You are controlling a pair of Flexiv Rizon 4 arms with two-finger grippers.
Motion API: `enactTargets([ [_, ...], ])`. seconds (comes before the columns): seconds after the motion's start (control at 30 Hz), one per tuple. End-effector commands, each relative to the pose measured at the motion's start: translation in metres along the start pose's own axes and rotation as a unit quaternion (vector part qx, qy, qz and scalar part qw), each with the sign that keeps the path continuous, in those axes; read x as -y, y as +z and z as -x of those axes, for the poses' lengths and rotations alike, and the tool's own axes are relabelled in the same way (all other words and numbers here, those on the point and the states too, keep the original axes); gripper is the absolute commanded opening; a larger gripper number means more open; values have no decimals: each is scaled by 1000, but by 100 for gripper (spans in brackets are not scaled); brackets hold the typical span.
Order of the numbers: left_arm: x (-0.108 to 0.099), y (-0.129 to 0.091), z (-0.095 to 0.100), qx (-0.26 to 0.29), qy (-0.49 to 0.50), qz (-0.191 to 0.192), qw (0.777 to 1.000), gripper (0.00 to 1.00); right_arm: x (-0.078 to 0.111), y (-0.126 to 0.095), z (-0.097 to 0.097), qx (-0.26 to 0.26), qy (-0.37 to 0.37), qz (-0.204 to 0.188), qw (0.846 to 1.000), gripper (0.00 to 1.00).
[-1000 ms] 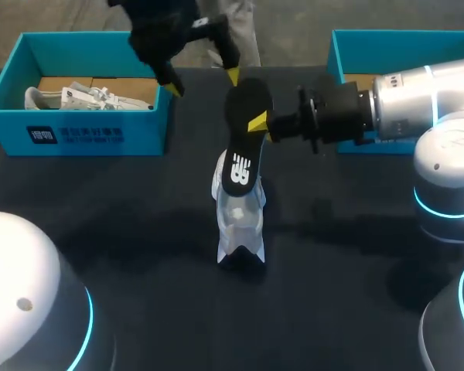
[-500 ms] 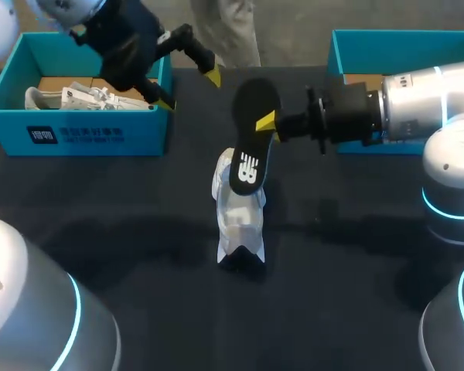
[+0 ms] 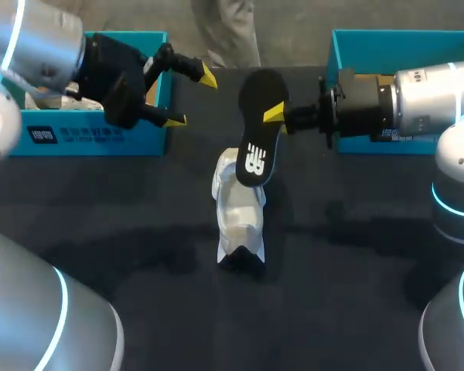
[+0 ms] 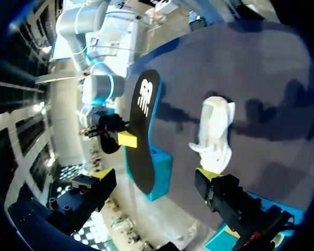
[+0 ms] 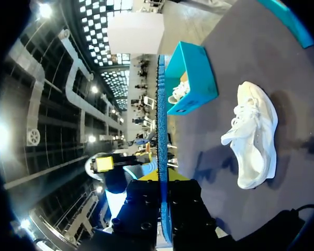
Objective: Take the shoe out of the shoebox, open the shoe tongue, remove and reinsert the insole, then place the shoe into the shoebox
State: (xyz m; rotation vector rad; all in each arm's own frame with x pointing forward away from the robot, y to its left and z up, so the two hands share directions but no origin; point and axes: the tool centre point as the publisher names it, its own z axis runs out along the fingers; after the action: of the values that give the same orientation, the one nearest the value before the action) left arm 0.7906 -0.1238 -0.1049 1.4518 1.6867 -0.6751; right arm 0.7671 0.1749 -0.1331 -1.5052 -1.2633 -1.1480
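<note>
A white shoe (image 3: 240, 212) lies on the dark table, mid-table, also seen in the left wrist view (image 4: 215, 133) and the right wrist view (image 5: 254, 136). Above it hangs its black insole (image 3: 259, 127), heel end down over the shoe's opening, with my right gripper (image 3: 277, 116) shut on its upper part. In the right wrist view the insole (image 5: 162, 120) shows edge-on between the shut fingers of the right gripper (image 5: 164, 201). My left gripper (image 3: 192, 98) stands open and empty, left of the insole, in front of the left shoebox (image 3: 93, 135). The left wrist view has the insole (image 4: 141, 130) ahead of the open left gripper (image 4: 156, 175).
The teal left shoebox holds another white shoe (image 3: 42, 97) on brown paper. A second teal shoebox (image 3: 402, 46) stands at the back right, behind my right arm. Dark tabletop (image 3: 332, 309) lies bare in front of the shoe.
My left gripper has swung away from the insole's top, leftward and toward the left shoebox, staying open. The right gripper has carried the insole slightly to the right.
</note>
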Motion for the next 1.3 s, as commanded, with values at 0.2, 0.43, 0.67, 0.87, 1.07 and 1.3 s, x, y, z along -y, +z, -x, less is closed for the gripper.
enactTargets([
  [0.2, 3, 9, -2, 198, -5, 49, 979, 100, 8, -4, -12, -13, 9, -17, 1000, 0],
  [0.43, 5, 18, 6, 224, -8, 33, 974, 100, 19, -7, -22, -36, 25, -29, 999, 0],
  [0.67, 1, 30, 14, 266, -19, 29, 963, 100, 24, -5, -29, -63, 40, -21, 997, 0],
  [0.87, -1, 39, 23, 293, -21, 22, 956, 89, 28, 6, -37, -73, 39, -22, 996, 0],
  [1.07, -1, 44, 30, 306, -24, 8, 952, 52, 33, 14, -43, -79, 34, -31, 996, 0],
  [1.3, 1, 51, 33, 313, -28, -8, 949, 49, 38, 19, -46, -78, 24, -38, 996, 0],
])
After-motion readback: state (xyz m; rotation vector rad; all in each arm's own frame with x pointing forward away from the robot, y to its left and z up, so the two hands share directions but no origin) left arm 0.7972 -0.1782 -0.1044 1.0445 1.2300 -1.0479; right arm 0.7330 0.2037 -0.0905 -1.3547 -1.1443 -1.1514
